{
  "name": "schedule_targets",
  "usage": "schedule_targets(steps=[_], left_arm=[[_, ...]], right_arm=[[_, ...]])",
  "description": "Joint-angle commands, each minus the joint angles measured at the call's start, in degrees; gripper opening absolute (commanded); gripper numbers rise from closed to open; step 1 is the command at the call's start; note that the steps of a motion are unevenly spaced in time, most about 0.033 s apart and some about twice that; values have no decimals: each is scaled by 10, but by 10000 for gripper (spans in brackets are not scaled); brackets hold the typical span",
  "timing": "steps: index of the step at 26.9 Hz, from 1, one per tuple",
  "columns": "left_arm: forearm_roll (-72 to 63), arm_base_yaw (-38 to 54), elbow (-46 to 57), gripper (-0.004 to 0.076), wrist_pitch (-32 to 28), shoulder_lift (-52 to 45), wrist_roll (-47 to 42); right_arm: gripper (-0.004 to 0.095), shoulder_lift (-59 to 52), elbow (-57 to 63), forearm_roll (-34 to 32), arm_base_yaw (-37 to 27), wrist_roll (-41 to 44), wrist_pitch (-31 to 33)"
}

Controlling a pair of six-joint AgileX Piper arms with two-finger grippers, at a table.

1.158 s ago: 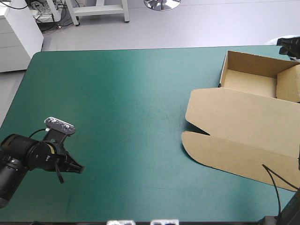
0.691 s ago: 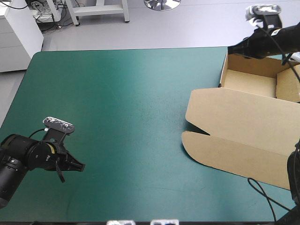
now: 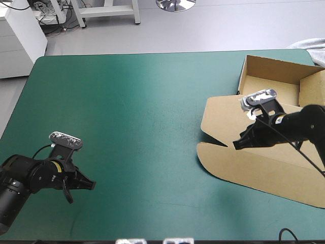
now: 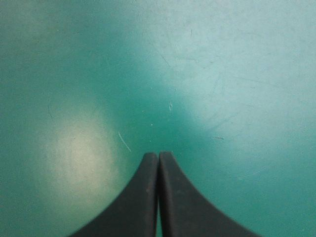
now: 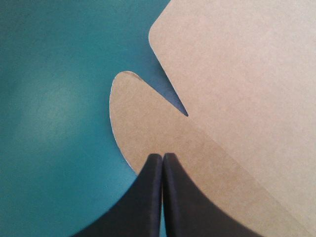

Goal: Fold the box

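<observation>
Two black fin-fingered grippers, both pressed together: your left gripper seems parked clear at lower left over the teal-green cover, the right gripper above the rounded lid flap of the brown cardboard box, probably to nudge it. The box lies right of centre, tray at upper right, long axis slanting toward lower right.

- The left arm lies low, entering from the left; the left gripper points rightward, fingers pressed together.
- The right arm enters from the right; the right gripper points leftward, fingers pressed together too.
</observation>
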Motion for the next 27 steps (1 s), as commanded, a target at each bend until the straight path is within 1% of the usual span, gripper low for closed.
schedule_targets(steps=[1, 4, 7, 9, 14, 20, 24, 27], left_arm=[[-14, 1, 17, -10, -45, -37, 0], [-39, 1, 53, -10, -101, -97, 0], [-48, 1, 70, -10, -127, -135, 0], [-48, 1, 90, -10, -146, -178, 0], [-46, 1, 121, -10, -156, -223, 0], [-44, 1, 150, -10, -173, -226, 0], [-41, 1, 152, -10, -182, -226, 3], [-39, 1, 157, -10, -185, -226, 6]], right_arm=[[-13, -79, 46, 10, 0, -12, -65], [-13, -161, 120, 10, 0, -12, -124], [-13, -216, 173, 13, 0, -26, -168], [-13, -266, 231, 19, 0, -29, -214], [-13, -338, 332, 22, 0, -29, -273], [-13, -398, 410, 27, 0, -29, -284], [-13, -421, 413, 29, 0, -28, -281], [-14, -427, 413, 28, 0, -26, -259]])
